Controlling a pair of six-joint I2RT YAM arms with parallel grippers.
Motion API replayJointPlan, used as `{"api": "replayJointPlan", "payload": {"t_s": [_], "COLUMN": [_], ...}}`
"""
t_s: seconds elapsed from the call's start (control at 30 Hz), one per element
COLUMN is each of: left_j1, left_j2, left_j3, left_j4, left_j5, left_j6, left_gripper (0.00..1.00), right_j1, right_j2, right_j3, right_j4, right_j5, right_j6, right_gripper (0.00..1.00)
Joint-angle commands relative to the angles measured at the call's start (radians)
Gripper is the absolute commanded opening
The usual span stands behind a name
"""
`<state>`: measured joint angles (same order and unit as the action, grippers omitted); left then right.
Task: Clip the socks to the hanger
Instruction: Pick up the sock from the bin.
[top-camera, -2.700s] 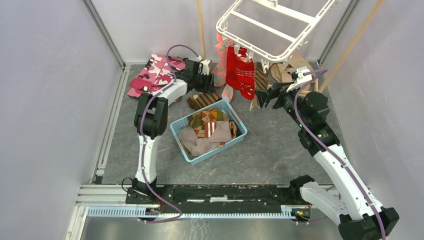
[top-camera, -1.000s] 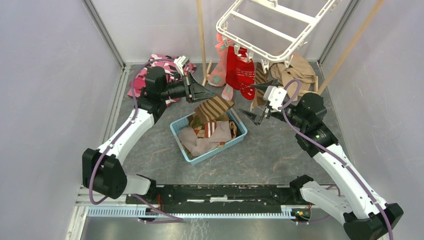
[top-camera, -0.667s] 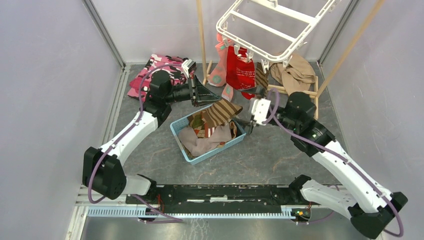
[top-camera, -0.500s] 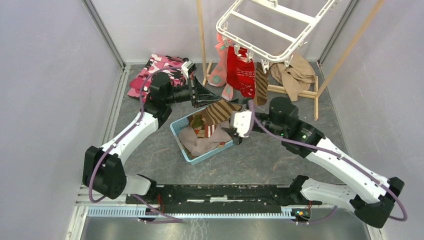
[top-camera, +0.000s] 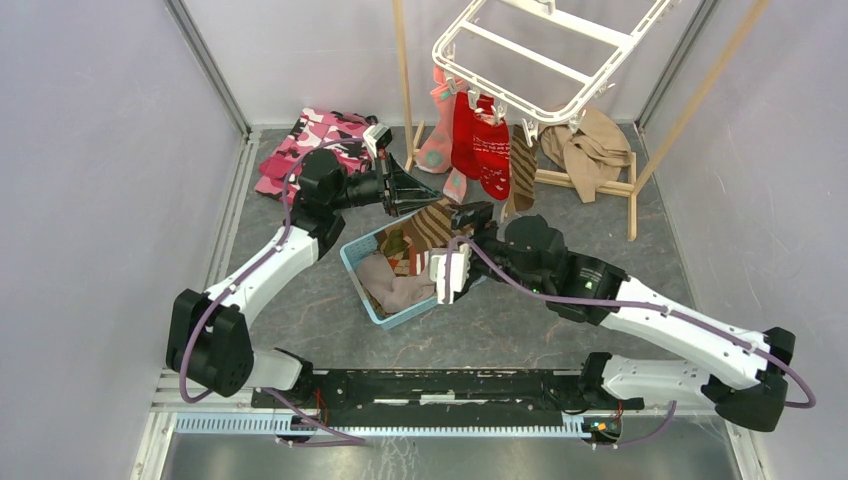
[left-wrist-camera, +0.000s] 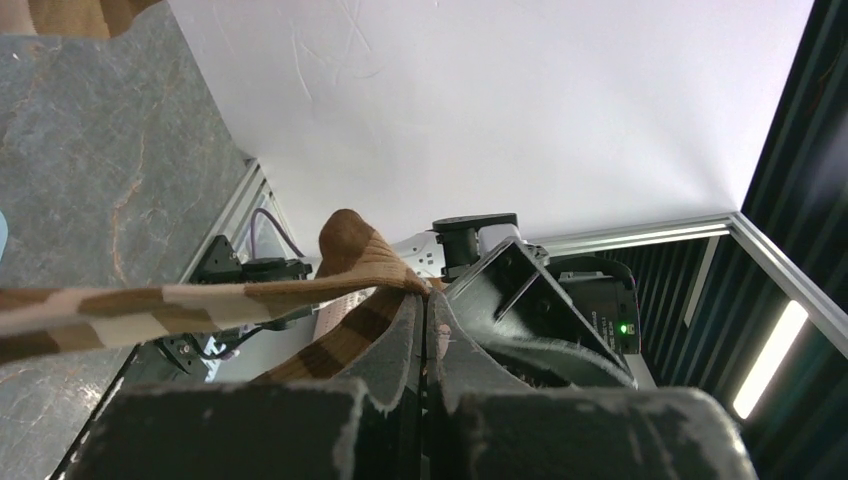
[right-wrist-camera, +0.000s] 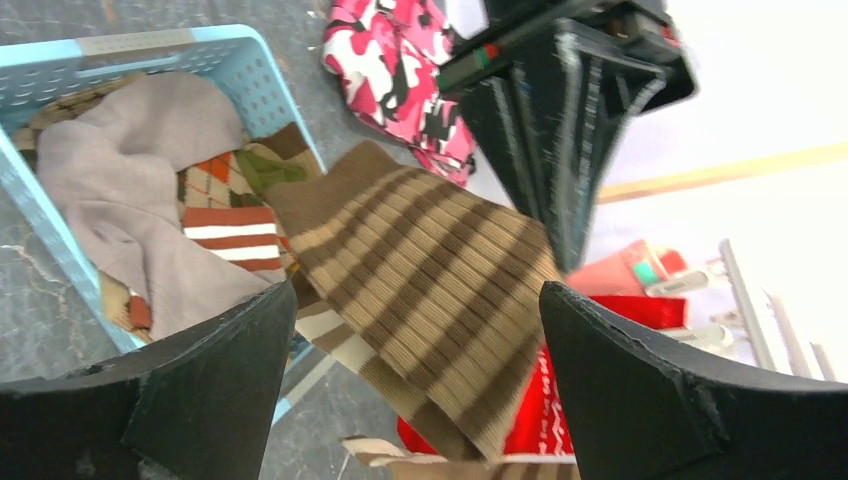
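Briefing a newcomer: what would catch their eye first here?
The left gripper, shut on a brown striped sock, holds it by the blue basket mid-table. The right gripper faces it, jaws wide open. Behind, a red sock and a pink sock hang from the white hanger.

I work in a robotics lab test cell, not a home: plain pale panel walls on aluminium profile posts box in a grey marbled tabletop, a black mounting rail carries me, and the white clip hanger hangs beside a bare wooden pole stand.
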<state>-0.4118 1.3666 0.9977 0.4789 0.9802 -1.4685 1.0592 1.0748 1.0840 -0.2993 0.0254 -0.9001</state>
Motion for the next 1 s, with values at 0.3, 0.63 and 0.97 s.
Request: {"api": "replayJointPlan", "payload": {"t_s": [0.3, 0.63, 0.97], "left_j1": [0.007, 0.008, 0.027], "left_j2": [-0.001, -0.049, -0.056], "left_j3": [-0.005, -0.018, -0.019], "left_j4": [0.129, 0.103, 0.098], "left_j5": [0.062, 0.074, 0.072], "left_j6": [-0.09, -0.052, -0.028], "left_gripper": [0.02, 0.02, 0.14], "right_j1": [0.004, -0.057, -0.105], "right_j2": [-0.11, -0.007, -0.029], "right_j3": [-0.03, 0.036, 0.034], "right_j4": [0.094, 0.128, 0.15], "right_j5": [0.122, 0.091, 0.003], "right_j6": [0.083, 0.23, 0.309], "right_gripper": [0.98, 0.83, 0.19]}}
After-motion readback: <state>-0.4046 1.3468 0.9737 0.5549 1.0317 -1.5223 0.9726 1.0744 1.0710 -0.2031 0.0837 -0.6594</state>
